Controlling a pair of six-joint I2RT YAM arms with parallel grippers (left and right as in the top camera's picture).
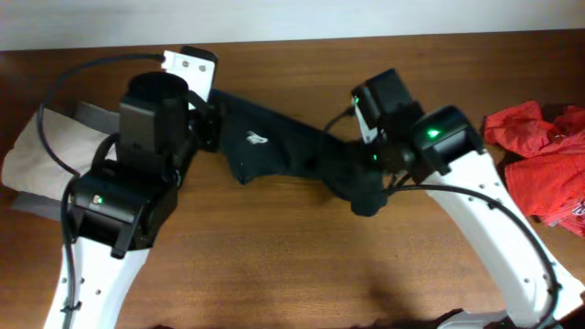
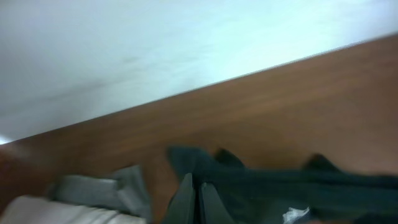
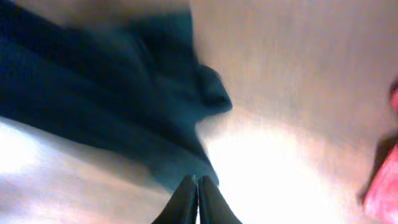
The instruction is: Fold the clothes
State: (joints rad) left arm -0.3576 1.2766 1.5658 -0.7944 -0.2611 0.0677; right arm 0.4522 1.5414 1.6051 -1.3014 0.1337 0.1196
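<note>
The clothes are one black T-shirt (image 1: 283, 146), pulled into a long band between my two arms across the back middle of the wooden table (image 1: 274, 256). A white label (image 1: 256, 139) shows on it. My left gripper (image 1: 217, 123) is shut on the shirt's left end; in the left wrist view its fingertips (image 2: 194, 186) press together against dark fabric (image 2: 280, 186). My right gripper (image 1: 358, 157) is shut on the right end, where a bunch of cloth hangs down (image 1: 366, 196). In the right wrist view the shirt (image 3: 112, 93) narrows into the closed gripper (image 3: 198, 182).
A bright red garment (image 1: 539, 155) lies at the table's right edge, also in the right wrist view (image 3: 382, 193). Beige cloth (image 1: 37, 151) and grey cloth (image 1: 91, 114) lie at the left, behind my left arm; the grey cloth (image 2: 99, 186) shows in the left wrist view.
</note>
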